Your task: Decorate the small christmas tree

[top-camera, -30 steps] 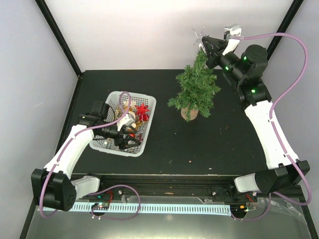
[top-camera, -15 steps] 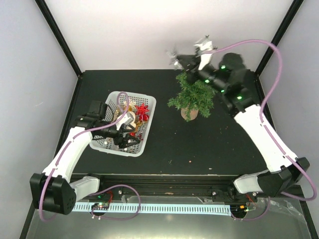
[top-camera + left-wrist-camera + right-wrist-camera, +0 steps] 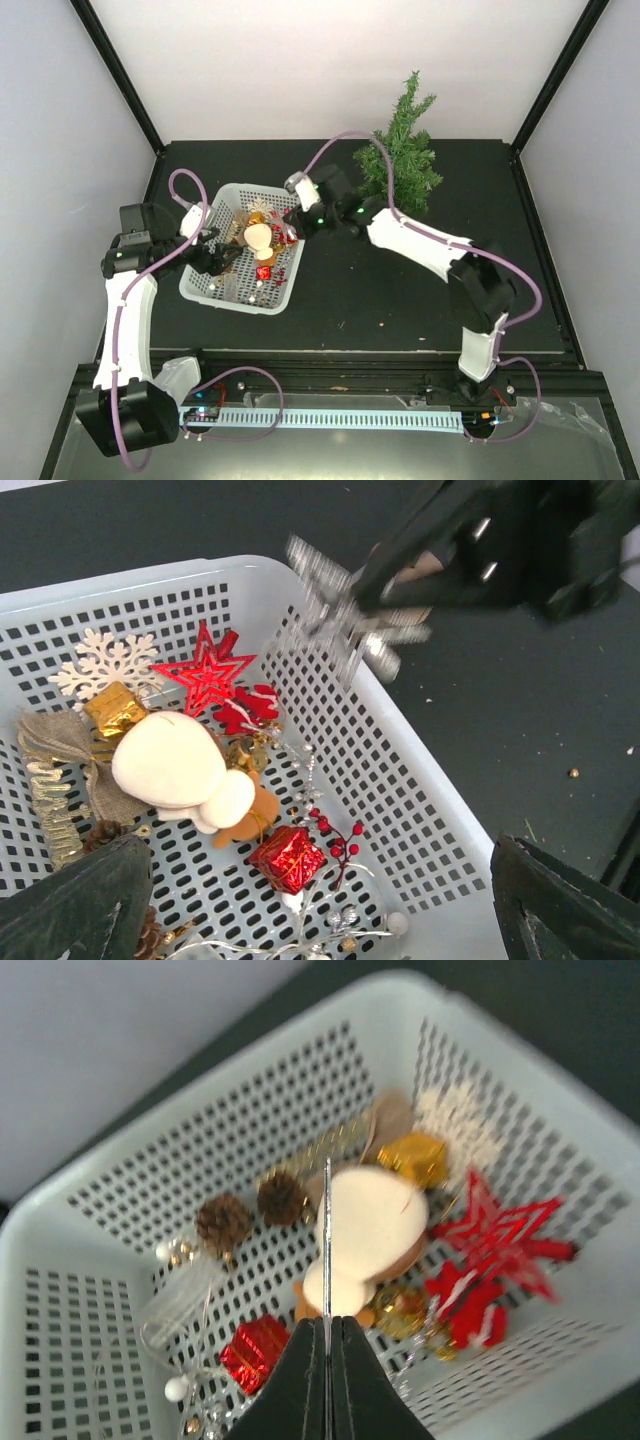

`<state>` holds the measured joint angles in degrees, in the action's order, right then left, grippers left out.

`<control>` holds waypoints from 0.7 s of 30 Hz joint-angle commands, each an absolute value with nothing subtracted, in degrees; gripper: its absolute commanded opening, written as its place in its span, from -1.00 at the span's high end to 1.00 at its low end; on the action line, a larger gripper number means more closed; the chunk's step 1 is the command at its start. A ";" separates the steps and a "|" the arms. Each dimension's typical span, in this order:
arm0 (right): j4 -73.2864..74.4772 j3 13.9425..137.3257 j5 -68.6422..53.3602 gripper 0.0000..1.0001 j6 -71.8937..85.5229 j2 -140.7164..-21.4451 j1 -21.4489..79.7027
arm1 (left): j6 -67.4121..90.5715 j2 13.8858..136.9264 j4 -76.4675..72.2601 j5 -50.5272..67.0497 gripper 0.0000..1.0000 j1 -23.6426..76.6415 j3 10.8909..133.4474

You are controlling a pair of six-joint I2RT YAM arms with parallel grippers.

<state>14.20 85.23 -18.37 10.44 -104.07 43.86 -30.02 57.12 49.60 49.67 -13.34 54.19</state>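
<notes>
Nearest the bases, the left gripper (image 3: 316, 852) hangs over the near-left part of the white basket (image 3: 420, 780), its two dark fingers (image 3: 85, 905) spread wide with nothing between them; the basket sits on the black table (image 3: 400, 290) at about 9 o'clock from the table's centre.

In the left wrist view, a red gift box (image 3: 287, 858) lies near the bottom of the basket, with a sprig of red berries (image 3: 337, 838) touching it at 2 o'clock; a cream plush figure (image 3: 170, 762) lies in the middle of the heap; a pinecone (image 3: 106, 832) sits at its 7 o'clock and a burlap bow (image 3: 58, 742) at its 9 o'clock; a gold box (image 3: 115, 708) touches the plush at 11 o'clock; a pale snowflake (image 3: 105, 660) lies just beyond the gold box, and a red star (image 3: 208, 670) just beside that snowflake at 3 o'clock.

Farther on, the right arm reaches across the table to the basket's far right corner; the right gripper (image 3: 327, 1332) is pinched tight on a silver glitter ornament (image 3: 340, 615), seen edge-on as a thin blade in its own camera and blurred above the rim in the left wrist view; whether it touches anything in the basket cannot be told.

The small christmas tree (image 3: 402, 160) is farthest, at about 1 o'clock by the table's back edge, well apart from the basket; its base is hidden behind the right arm.
</notes>
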 commanded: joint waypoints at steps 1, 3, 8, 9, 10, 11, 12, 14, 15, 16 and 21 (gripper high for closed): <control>15.75 89.01 -19.41 0.98 12.75 -108.85 46.03 | -32.68 57.24 52.67 52.75 -0.85 -14.14 55.69; 16.29 90.47 -20.39 0.95 13.48 -111.53 46.06 | -34.37 57.11 53.65 52.66 -0.85 -14.19 55.54; 17.56 91.68 -21.40 0.42 12.93 -114.56 46.48 | -40.38 56.75 55.49 48.18 -0.85 -14.07 56.24; 17.37 91.52 -21.64 0.20 12.64 -114.42 46.60 | -41.59 56.77 55.56 46.28 -0.85 -14.06 56.57; 16.87 91.00 -21.90 0.04 12.50 -114.34 46.60 | -42.68 56.82 55.55 44.29 -0.85 -14.06 56.87; 16.58 90.74 -22.02 -0.08 12.36 -114.16 46.74 | -44.19 57.09 55.78 42.26 -0.84 -14.06 57.26; 16.55 90.74 -21.93 -0.19 12.19 -114.04 46.69 | -46.49 57.67 56.59 40.66 -0.81 -14.08 57.88; 16.59 90.53 -20.82 -0.32 12.13 -113.32 46.71 | -51.79 59.57 59.16 37.52 -0.70 -13.93 59.41; 16.02 90.08 -20.02 -0.35 12.17 -112.46 46.75 | -54.44 60.92 60.80 35.80 -0.63 -13.58 60.43; 15.04 89.17 -19.43 -0.36 12.40 -111.34 46.74 | -57.12 62.26 62.87 34.00 -0.57 -13.34 61.81; 11.34 85.17 -15.58 -0.41 14.89 -105.56 46.76 | -67.51 68.86 68.94 24.75 -0.44 -10.56 65.22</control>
<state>15.68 87.29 -19.33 12.91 -111.96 46.59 -55.59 65.17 61.69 34.17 -12.80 62.28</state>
